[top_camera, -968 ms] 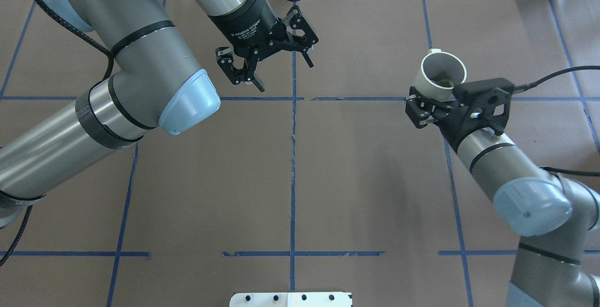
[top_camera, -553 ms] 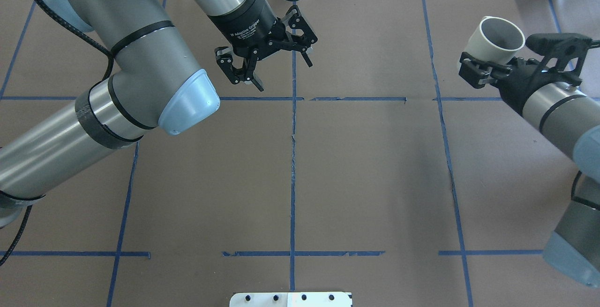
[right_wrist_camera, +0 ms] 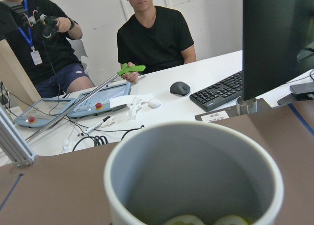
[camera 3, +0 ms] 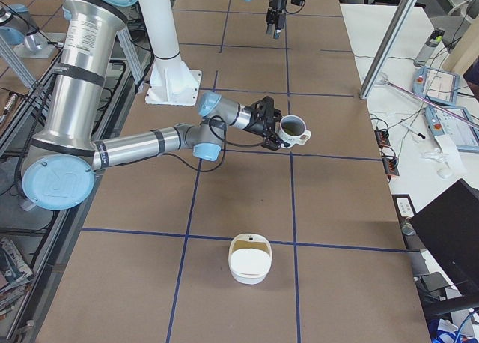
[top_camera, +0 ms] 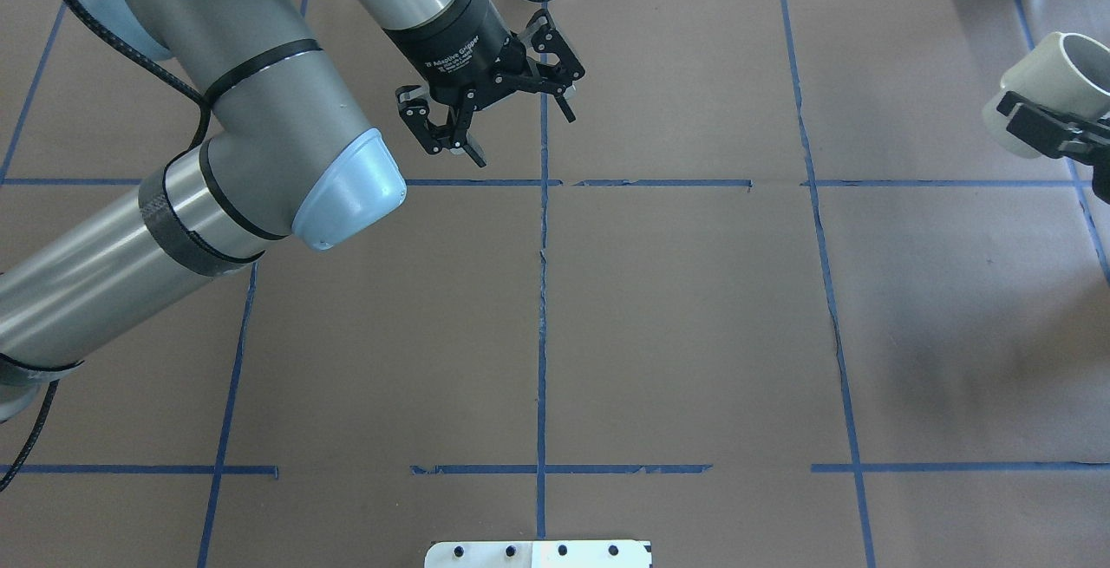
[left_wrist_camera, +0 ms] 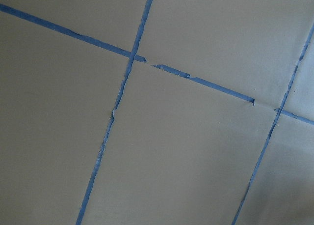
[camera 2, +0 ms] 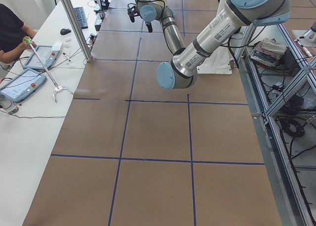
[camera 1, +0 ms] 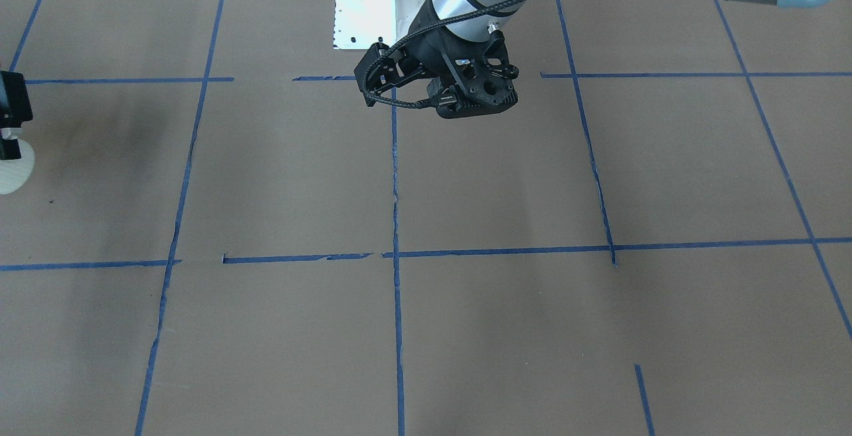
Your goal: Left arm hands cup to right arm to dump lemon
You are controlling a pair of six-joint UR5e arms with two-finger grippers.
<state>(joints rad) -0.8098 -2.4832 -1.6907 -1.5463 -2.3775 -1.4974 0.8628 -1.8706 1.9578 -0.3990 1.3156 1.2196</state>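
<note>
white cup (camera 3: pixel 294 134), held aloft — lemon (right_wrist_camera: pixel 184 220) inside

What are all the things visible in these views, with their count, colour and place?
table: one, brown with blue tape lines, under both arms
cup: one, white, held in the air at the robot's right
lemon: yellow-green, at the cup's bottom; count unclear
bin: one, white, on the table near its right end
operators: two, black shirts, behind the white desk
keyboard and mouse: one each, black and dark grey, on that desk
left arm: one, grey, over the table's middle; left gripper open and empty
right arm: one, grey, reaching rightward; right gripper shut on the cup
</note>
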